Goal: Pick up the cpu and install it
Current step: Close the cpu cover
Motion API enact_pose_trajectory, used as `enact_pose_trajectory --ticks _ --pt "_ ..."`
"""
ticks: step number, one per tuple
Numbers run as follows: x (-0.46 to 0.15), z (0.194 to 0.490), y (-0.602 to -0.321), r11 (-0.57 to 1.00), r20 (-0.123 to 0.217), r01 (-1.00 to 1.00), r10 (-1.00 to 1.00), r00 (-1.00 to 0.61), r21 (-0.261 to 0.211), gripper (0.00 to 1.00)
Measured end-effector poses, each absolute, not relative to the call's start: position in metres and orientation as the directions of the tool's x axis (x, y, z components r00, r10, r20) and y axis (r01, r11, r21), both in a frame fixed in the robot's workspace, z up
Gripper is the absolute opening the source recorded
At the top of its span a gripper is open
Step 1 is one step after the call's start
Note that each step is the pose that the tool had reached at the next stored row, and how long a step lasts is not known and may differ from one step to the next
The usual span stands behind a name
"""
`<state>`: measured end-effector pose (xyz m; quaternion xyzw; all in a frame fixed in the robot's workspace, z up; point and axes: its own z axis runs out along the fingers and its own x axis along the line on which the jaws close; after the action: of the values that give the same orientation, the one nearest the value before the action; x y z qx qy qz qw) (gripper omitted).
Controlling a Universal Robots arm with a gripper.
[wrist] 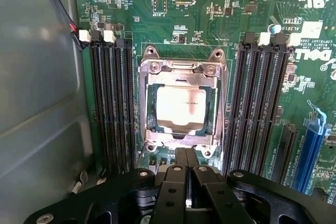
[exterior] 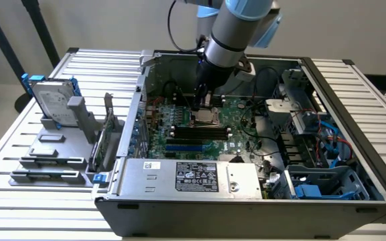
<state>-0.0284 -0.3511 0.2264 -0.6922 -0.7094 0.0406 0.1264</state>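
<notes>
1. The gripper (wrist: 186, 157) has its fingers pressed together and holds nothing.
2. The cpu (wrist: 180, 105) lies flat in the socket frame (wrist: 221, 103) on the motherboard (wrist: 210, 22), inside the computer case (exterior: 247, 213).
3. The gripper hangs over one edge of the socket frame, with the cpu just beyond its tips.

Single arm (exterior: 236, 22), seen from across the room: a silver-grey tube with pale blue joint caps enters from above and slopes down toward the exterior view's left. The dark wrist (exterior: 214, 60) narrows into the black pincer (exterior: 202, 104), which points almost straight down. Wrist view: both black fingers (wrist: 180, 174) lie pressed together, tips meeting, flanked by black linkage bars.
</notes>
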Motion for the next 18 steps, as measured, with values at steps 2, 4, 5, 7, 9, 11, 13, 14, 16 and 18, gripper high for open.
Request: enact_pose_trajectory --ticks 2,4,5,7,9,11,13,14,16,18 --pt "-0.029 0.225 -0.351 0.039 0.123 0.97 0.992 -0.009 -0.24 0.11" --pt "-0.029 0.222 -0.351 0.038 0.123 0.969 0.992 -0.008 -0.244 0.11" --pt "-0.029 0.221 -0.351 0.038 0.123 0.969 0.992 -0.008 -0.246 0.11" --pt "-0.029 0.219 -0.351 0.038 0.123 0.968 0.992 -0.008 -0.25 0.11" --pt "-0.029 0.218 -0.351 0.038 0.124 0.967 0.992 -0.007 -0.252 0.11" --pt "-0.029 0.216 -0.35 0.038 0.124 0.966 0.992 -0.007 -0.255 0.11" --pt "-0.029 0.214 -0.349 0.038 0.125 0.966 0.992 -0.005 -0.258 0.11" --pt "-0.029 0.214 -0.348 0.037 0.126 0.965 0.992 -0.005 -0.258 0.11" --pt "-0.029 0.211 -0.347 0.037 0.126 0.965 0.992 -0.004 -0.26 0.11" --pt "-0.029 0.209 -0.346 0.037 0.126 0.965 0.992 -0.004 -0.261 0.11"
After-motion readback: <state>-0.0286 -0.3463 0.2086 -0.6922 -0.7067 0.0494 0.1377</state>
